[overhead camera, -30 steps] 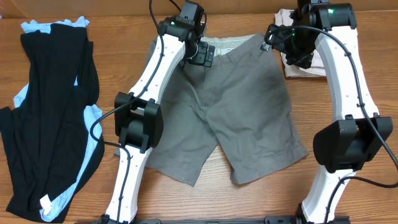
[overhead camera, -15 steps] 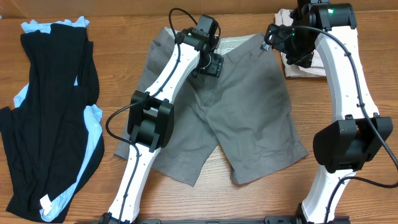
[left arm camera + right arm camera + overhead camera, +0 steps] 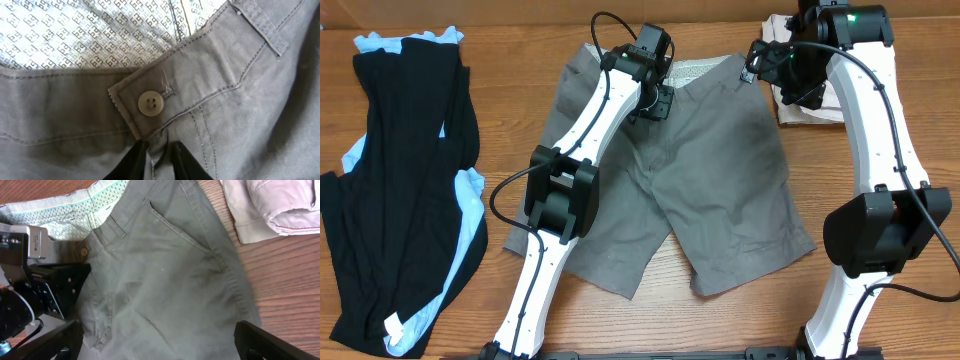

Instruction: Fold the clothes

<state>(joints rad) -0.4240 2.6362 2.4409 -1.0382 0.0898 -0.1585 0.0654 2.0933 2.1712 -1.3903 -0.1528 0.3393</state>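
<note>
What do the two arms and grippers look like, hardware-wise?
The left arm and right arm: white links, bulky black joint housings, black cables looping outside. A green light sits atop the right one. The left gripper is black, its fingers black and tapering.

No legible wording anywhere: the pale lining (image 3: 75,35) of the grey shorts (image 3: 720,170) bears a repeating boxy motif, not readable letters. A white sticker (image 3: 31,241) on the left arm (image 3: 50,295), at nine o'clock in the right wrist view, is too small to read.
</note>
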